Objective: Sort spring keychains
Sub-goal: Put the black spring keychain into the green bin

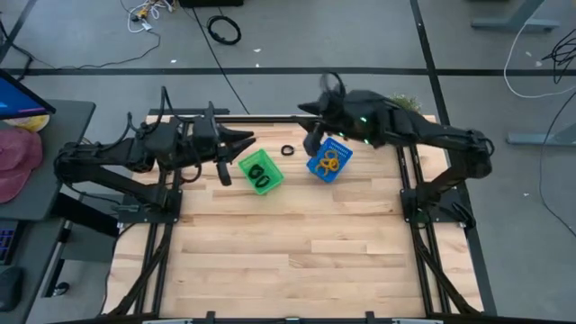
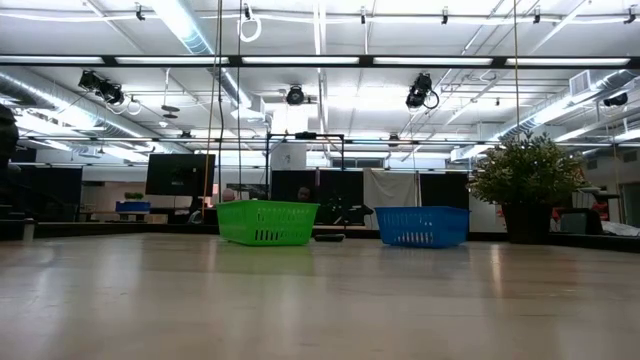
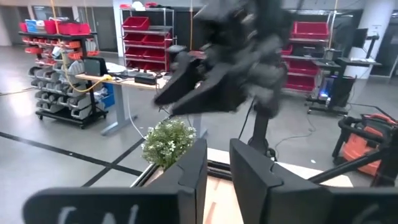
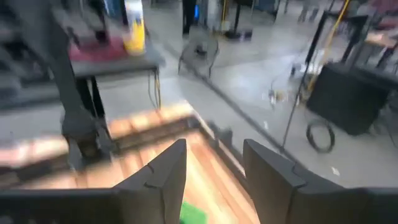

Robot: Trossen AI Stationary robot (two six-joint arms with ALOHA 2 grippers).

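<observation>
From above, you are seeing black spring keychains [image 1: 260, 173] lying in the green basket [image 1: 273, 181], orange ones [image 1: 328, 163] in the blue basket [image 1: 317, 168], and one black keychain [image 1: 287, 150] resting on the desk [image 1: 288, 243] between them. The low view is hiding all basket contents. Left gripper [image 3: 216, 169] jaws are standing narrowly apart, empty; right gripper [image 4: 214, 163] jaws are gaping, empty.

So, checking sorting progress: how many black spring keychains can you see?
3. Two lie in the green basket, black keychains side by side; one black keychain sits on the table between the baskets. Others may be hidden.
</observation>
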